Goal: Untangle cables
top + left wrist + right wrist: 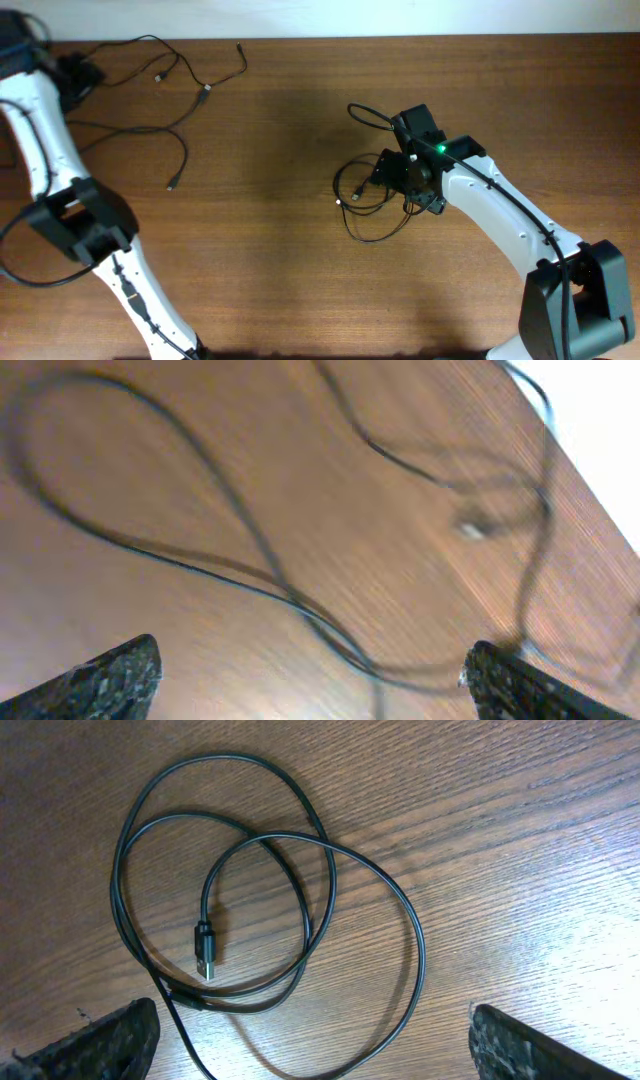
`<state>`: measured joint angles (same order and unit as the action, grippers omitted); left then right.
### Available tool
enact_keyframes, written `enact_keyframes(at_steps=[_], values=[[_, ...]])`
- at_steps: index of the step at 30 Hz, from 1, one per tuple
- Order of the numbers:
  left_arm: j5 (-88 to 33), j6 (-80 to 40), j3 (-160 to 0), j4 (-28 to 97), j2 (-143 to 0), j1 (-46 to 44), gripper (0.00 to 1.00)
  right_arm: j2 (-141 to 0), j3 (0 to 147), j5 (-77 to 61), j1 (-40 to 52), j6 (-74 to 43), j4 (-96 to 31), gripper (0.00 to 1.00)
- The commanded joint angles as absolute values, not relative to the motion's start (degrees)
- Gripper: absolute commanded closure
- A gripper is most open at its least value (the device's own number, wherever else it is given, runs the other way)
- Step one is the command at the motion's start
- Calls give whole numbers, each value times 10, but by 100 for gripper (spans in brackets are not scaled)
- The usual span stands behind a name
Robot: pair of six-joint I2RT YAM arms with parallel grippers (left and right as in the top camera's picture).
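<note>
The coiled cable (pixel 204 950) lies directly under our right jaws; these and our left jaws gape, empty.

cables (pixel 305 610) blurred, strands cut off by edges

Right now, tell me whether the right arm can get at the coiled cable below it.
Probably yes: the right gripper hangs open over the coiled cable, with nothing between them.
</note>
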<state>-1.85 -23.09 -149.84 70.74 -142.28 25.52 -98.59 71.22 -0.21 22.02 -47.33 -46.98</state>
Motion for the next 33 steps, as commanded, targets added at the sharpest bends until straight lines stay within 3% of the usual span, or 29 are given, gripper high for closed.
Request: enact_keyframes(at_steps=[1, 7, 11, 14, 16, 18, 23, 25, 33], values=[[-47, -222, -1493, 712, -1445, 204, 1, -989, 707, 7, 221, -470, -474, 2], [24, -231, -1479, 708, -1483, 146, 0, -989, 707, 7, 221, -470, -473, 2], [57, -230, -1479, 685, -1514, 130, 16, -989, 707, 7, 221, -470, -474, 2], [98, -220, -1479, 655, -1531, 124, 36, -989, 707, 7, 221, -470, -474, 2], [103, -182, -1479, 626, -1542, 123, 72, -989, 707, 7, 221, -470, -474, 2], [103, -170, -1479, 612, -1548, 123, 98, -989, 707, 7, 221, -470, -474, 2], [24, -170, -1479, 580, -1567, 123, 100, -989, 707, 7, 221, -470, -473, 2], [-43, -154, -1479, 570, -1580, 122, 96, -989, 707, 7, 221, -470, -474, 2], [-50, -76, -1479, 589, -1597, 120, 100, -989, 707, 7, 221, -470, -474, 1]])
